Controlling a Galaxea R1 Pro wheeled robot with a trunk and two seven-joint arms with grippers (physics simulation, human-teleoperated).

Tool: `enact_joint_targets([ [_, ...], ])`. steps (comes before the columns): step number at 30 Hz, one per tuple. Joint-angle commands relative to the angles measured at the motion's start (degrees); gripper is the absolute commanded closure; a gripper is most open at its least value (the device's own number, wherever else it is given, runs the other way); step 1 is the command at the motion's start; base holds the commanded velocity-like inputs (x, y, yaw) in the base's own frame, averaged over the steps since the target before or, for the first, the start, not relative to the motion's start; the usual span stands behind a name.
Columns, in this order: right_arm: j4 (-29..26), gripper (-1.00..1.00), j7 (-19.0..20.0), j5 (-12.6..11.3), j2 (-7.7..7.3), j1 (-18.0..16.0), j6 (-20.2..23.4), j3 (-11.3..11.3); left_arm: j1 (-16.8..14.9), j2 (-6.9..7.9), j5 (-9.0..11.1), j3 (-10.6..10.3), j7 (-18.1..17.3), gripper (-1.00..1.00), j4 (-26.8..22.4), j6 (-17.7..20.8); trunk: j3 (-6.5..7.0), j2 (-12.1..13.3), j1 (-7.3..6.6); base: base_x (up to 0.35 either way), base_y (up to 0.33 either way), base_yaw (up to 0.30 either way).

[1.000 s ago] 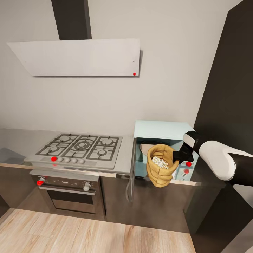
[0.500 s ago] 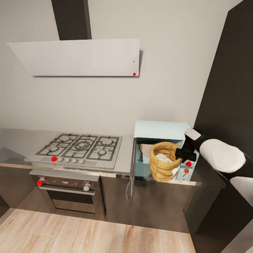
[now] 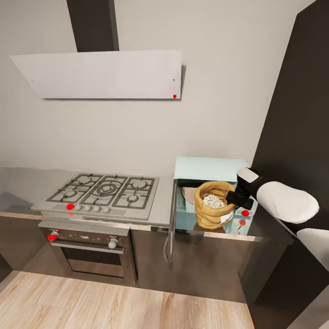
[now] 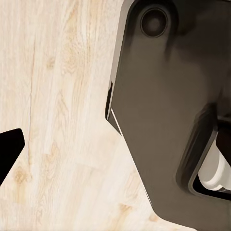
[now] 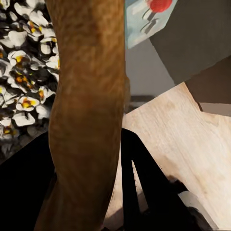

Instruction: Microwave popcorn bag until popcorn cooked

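Grey brushed-steel countertop [image 3: 27,185] spans mid-frame; centre-right, the right gripper [image 3: 234,199] grips the tan burlap popcorn bag [image 3: 211,213] before the mint-blue microwave [image 3: 210,170].

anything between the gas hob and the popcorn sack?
Head view: a bare strip of grey steel countertop, then the mint-blue microwave's open dark glass door, edge-on, before the tan burlap popcorn sack.

Your robot's visible body: white and black arm shells.
Your right arm [image 3: 285,201], right of frame, has a rounded white shell, black wrist and black right gripper [image 3: 234,199]; a black fingertip [image 4: 8,151] sits lower left.
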Motion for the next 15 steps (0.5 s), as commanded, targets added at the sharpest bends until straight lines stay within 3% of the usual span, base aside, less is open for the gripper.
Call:
enact_joint_targets([
  [1,-2.08,1.00,-1.76,0.47,-0.02,-0.11,-0.58,-1.56,-0.01,-0.01,0.05,0.23,0.07,-1.00,-0.06,-0.03,-0.11,-0.15,0.03,0.000,0.000,0.000],
  [5,-2.08,1.00,-4.93,0.20,0.29,-0.11,-0.91,-8.39,-0.01,-0.01,0.04,0.23,0.07,-1.00,-0.06,-0.01,-0.11,-0.15,0.03,0.000,0.000,0.000],
  [11,-2.08,1.00,-9.78,0.01,1.32,-0.11,-5.25,-11.18,-0.01,-0.01,0.03,0.23,0.07,-1.00,-0.06,-0.01,-0.11,-0.15,0.03,0.000,0.000,0.000],
  [15,-2.08,1.00,-11.16,-0.63,1.47,-0.11,-6.75,-16.29,-0.01,-0.01,0.02,0.23,0.07,-1.00,-0.06,-0.01,-0.11,-0.15,0.03,0.000,0.000,0.000],
])
